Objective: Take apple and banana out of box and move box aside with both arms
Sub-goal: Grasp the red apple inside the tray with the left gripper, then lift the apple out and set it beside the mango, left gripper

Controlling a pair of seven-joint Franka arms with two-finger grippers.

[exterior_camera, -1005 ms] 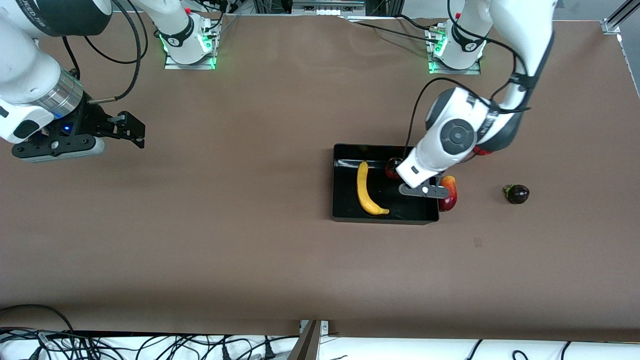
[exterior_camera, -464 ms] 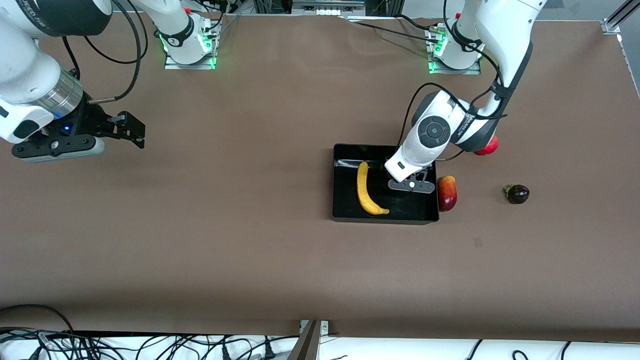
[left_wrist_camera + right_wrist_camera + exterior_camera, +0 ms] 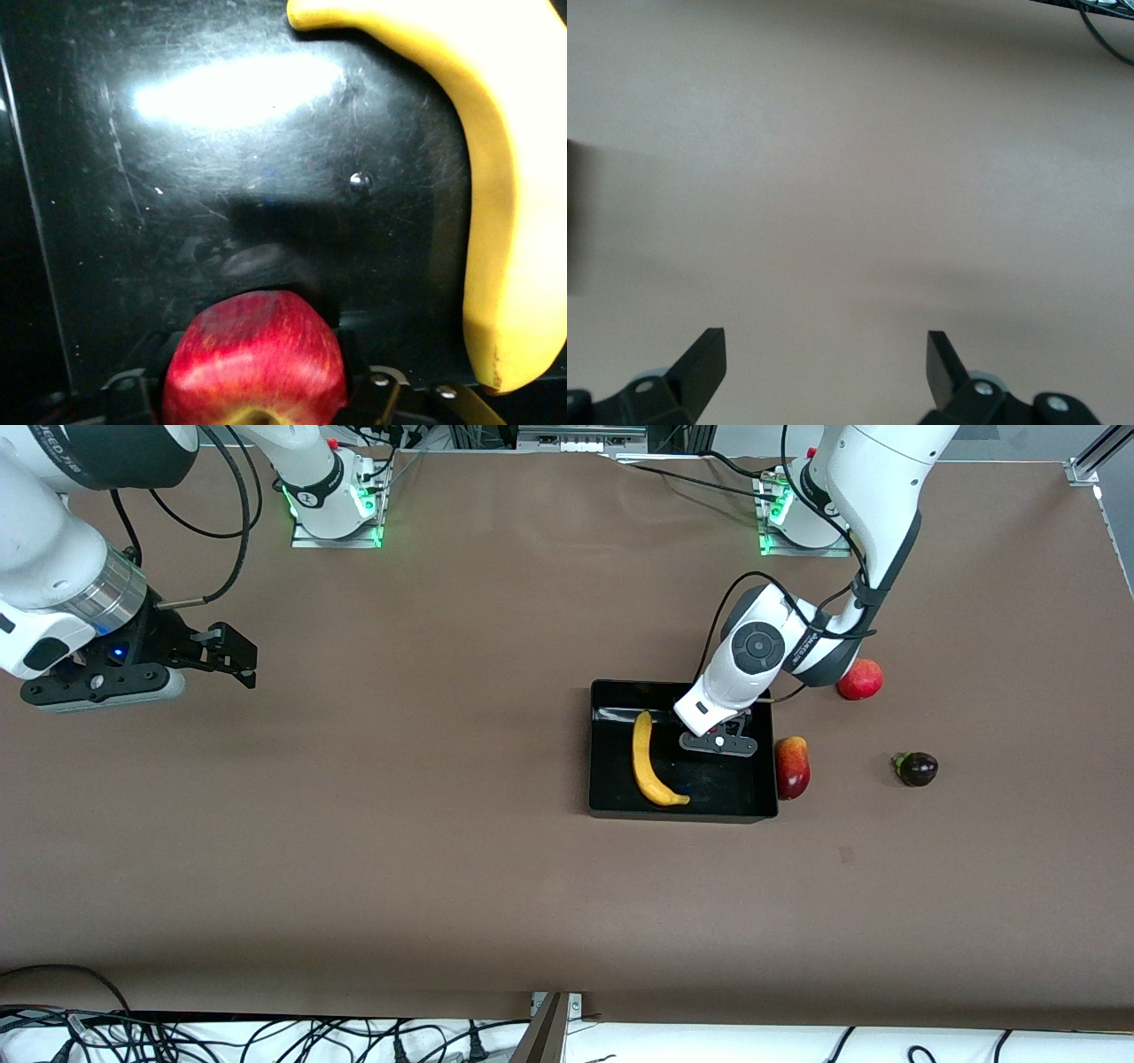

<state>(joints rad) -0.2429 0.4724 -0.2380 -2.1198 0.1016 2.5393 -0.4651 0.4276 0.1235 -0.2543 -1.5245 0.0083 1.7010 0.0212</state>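
Note:
The black tray (image 3: 611, 797) lies mid-table toward the left arm's end. The yellow banana (image 3: 647, 766) lies in it, at the side toward the right arm. My left gripper (image 3: 719, 740) is low inside the tray beside the banana, shut on the red apple (image 3: 252, 354). The apple is hidden under the hand in the front view. The left wrist view shows the glossy tray floor (image 3: 266, 177) and the banana (image 3: 496, 177). My right gripper (image 3: 239, 657) waits open and empty over bare table at the right arm's end; its open fingertips frame bare table in the right wrist view (image 3: 824, 354).
A red-yellow mango (image 3: 792, 767) lies just outside the tray wall toward the left arm's end. A red pomegranate (image 3: 860, 679) lies farther from the front camera, by the left arm's elbow. A small dark purple fruit (image 3: 915, 768) lies farther toward that end.
The left arm has swung toward the right arm's end, bringing its gripper from over the tray's edge by the mango to inside the tray. The pomegranate has come into view. The right arm has not moved.

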